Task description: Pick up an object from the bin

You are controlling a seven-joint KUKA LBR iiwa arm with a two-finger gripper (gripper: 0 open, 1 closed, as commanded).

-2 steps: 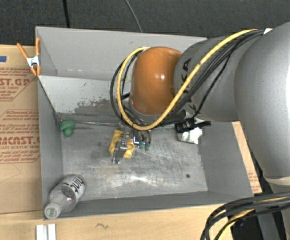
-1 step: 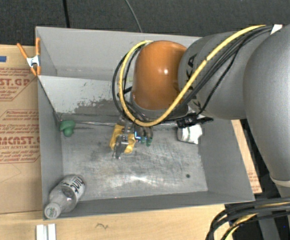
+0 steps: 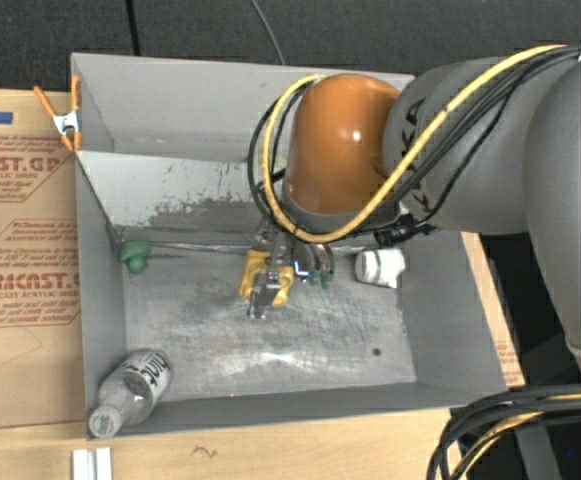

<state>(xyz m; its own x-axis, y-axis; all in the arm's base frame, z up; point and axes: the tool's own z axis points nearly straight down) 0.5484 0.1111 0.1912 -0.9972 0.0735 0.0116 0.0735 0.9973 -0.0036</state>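
My gripper reaches down under the arm's orange cover to the middle of the bin floor. A small yellow thing sits right against it; whether it is gripped is hidden. A small green piece lies just to the right of the gripper. A white, stubby bottle-like thing lies further right, near the bin's right wall.
A green ball-shaped thing rests at the left wall, about level with the gripper. A clear plastic bottle with a dark label lies in the front left corner. The arm covers the bin's back right part.
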